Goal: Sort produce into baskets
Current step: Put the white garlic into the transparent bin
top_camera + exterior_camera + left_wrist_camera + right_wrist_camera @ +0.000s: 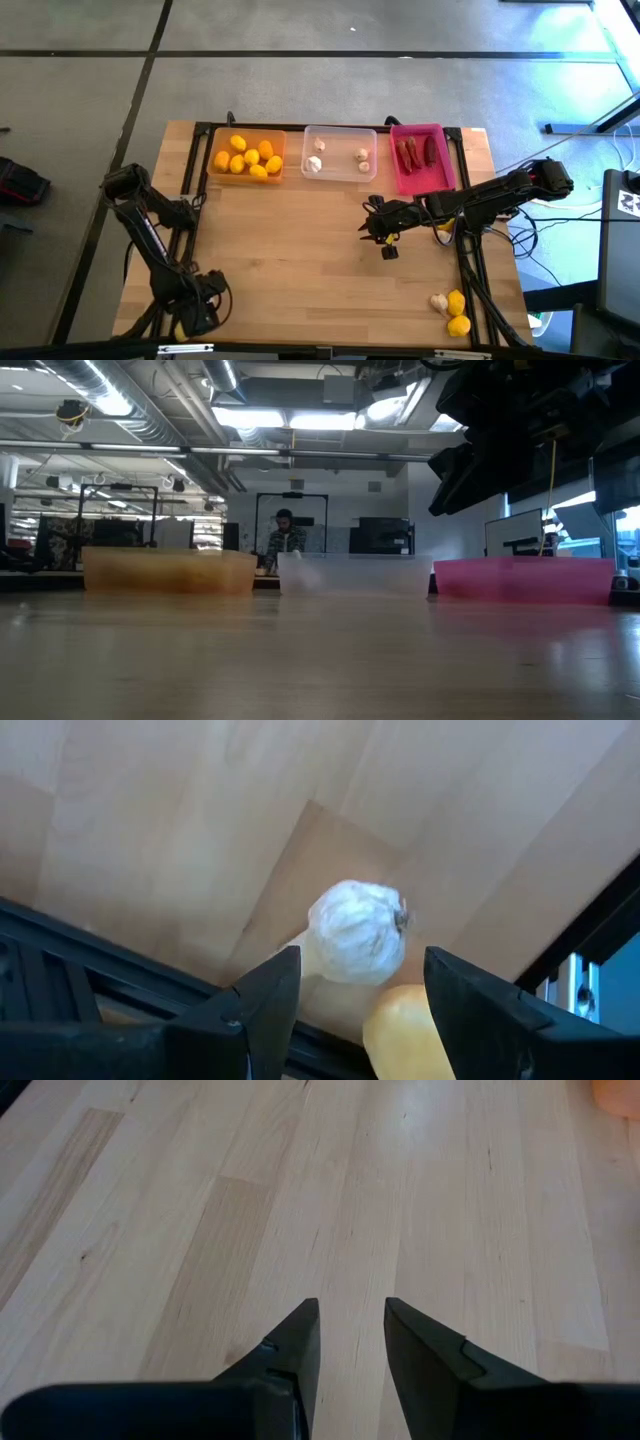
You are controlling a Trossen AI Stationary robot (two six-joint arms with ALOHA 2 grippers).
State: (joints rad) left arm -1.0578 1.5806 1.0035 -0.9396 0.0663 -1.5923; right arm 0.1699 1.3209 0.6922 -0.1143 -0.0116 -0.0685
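At the counter's [300, 250] near-left corner, left tool [355, 1020] parted around a garlic bulb [357, 932] beside a lemon [405, 1035]; right tool [350, 1342] slightly parted, empty, mid-counter.

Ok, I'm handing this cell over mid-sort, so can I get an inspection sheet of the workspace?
Surface: wooden table, bare in the middle.
Job's things: lemons in orange tray; garlic in clear tray; chilies in pink tray; stray garlic and stray lemons at the near right corner.
Clutter: nothing seen.
End effectors: left end effector open at the near left corner, facing a garlic bulb beside a lemon; right end effector slightly open, empty, mid-table.
Cables: bundle off the right edge.
Surroundings: person at a far bench.
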